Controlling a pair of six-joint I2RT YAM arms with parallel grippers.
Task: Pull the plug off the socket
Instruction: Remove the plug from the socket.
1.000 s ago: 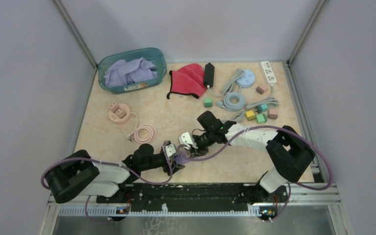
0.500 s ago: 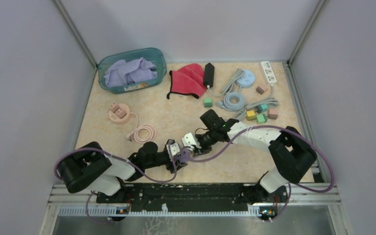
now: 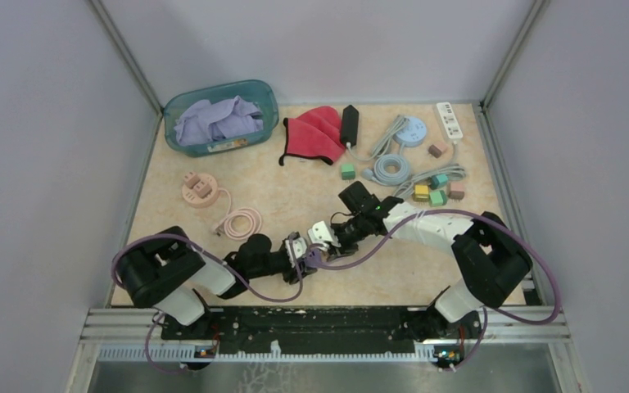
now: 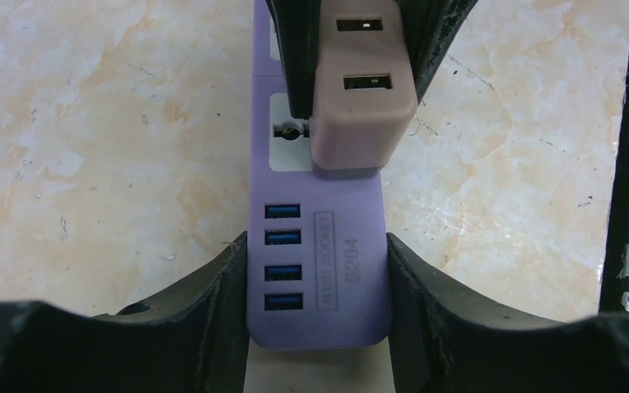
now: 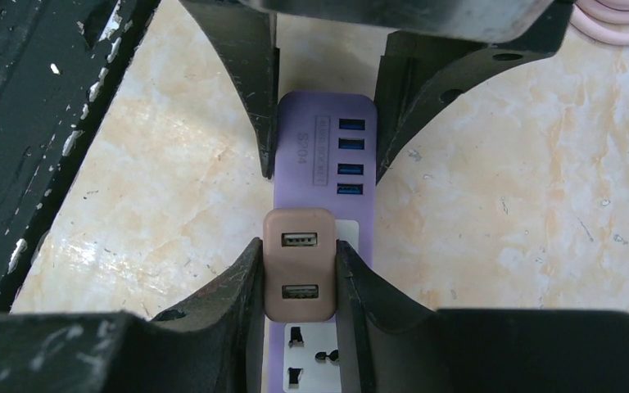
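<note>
Grip stage, by the look of it, with the pull itself not yet made. Clamped by the left claw (image 4: 315,270) across the USB end of the purple socket (image 4: 328,221), flat on the surface (image 3: 295,188). Pinched by the right claw (image 5: 297,278) on both flanks: the tan plug (image 5: 299,254), seemingly seated flush. Both near the front edge, between the two arms.

Next, most likely: draw straight out with the right, no twisting, while bearing down with the left so as not to drag the socket along.

Elsewhere on the beige marbled surface: a teal bin (image 3: 229,145) of cloth (image 3: 217,119) far left, a red cloth (image 3: 315,129), a pink cord (image 3: 242,221), grey cords (image 3: 391,168) and small cubes (image 3: 436,197) far right. Pale walls on three sides.
</note>
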